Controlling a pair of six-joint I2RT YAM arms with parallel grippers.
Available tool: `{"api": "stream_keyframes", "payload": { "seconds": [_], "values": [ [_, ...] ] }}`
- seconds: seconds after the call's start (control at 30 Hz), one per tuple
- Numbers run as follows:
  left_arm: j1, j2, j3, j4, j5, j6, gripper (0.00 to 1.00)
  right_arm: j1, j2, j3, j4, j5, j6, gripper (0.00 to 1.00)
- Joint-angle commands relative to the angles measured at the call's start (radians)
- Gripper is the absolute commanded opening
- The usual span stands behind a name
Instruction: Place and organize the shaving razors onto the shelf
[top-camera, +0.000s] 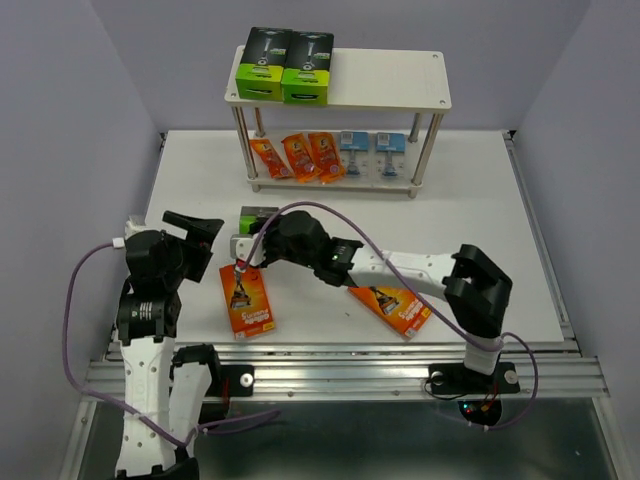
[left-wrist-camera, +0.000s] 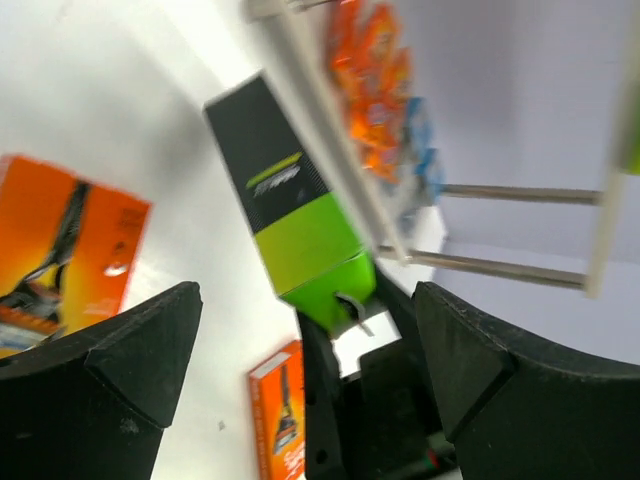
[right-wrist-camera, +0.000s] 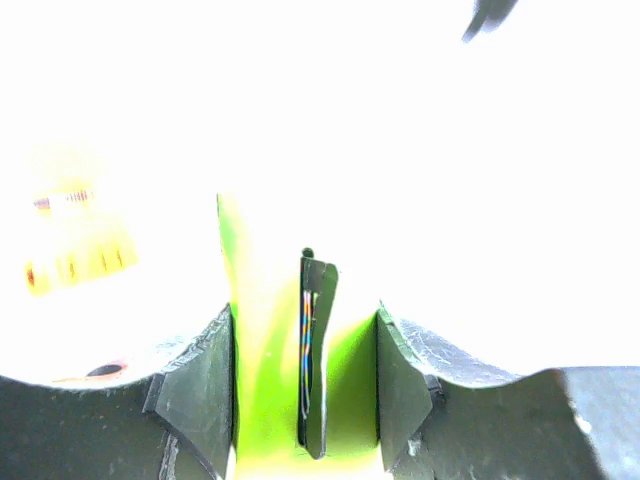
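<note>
My right end effector (top-camera: 248, 243) is clamped on the lime end of the black-and-green razor box (left-wrist-camera: 295, 215). The left end effector (top-camera: 207, 234), just beside it, gapes wide, holding nothing. Next I'd carry this box up and ahead to the shelf (top-camera: 390, 85), beside the two matching boxes (top-camera: 285, 65).

This looks to me like a robotics lab cell: a white bench (top-camera: 480, 230) boxed in by plain lavender walls (top-camera: 120, 70), my left arm (top-camera: 150, 300) and right arm (top-camera: 410, 268) bolted to an aluminium rail (top-camera: 340, 378) at its near edge, purple cable (top-camera: 69, 310) trailing loose.
</note>
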Motion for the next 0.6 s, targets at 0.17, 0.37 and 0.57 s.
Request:
{"api": "stream_keyframes", "payload": {
  "seconds": [0.17,0.37,0.57],
  "values": [
    [-0.001,-0.057,0.169,0.054,-0.058,0.048,0.99,-0.025,-0.585,-0.166,-0.086,0.039,-0.101,0.18],
    [-0.001,-0.037,0.115,0.071,-0.047,0.057,0.99,-0.025,-0.762,0.013,-0.217,0.089,-0.182,0.2],
    [-0.001,-0.011,0.086,0.099,-0.058,0.068,0.99,-0.14,-0.644,0.224,-0.217,0.188,-0.328,0.2]
  ]
}}
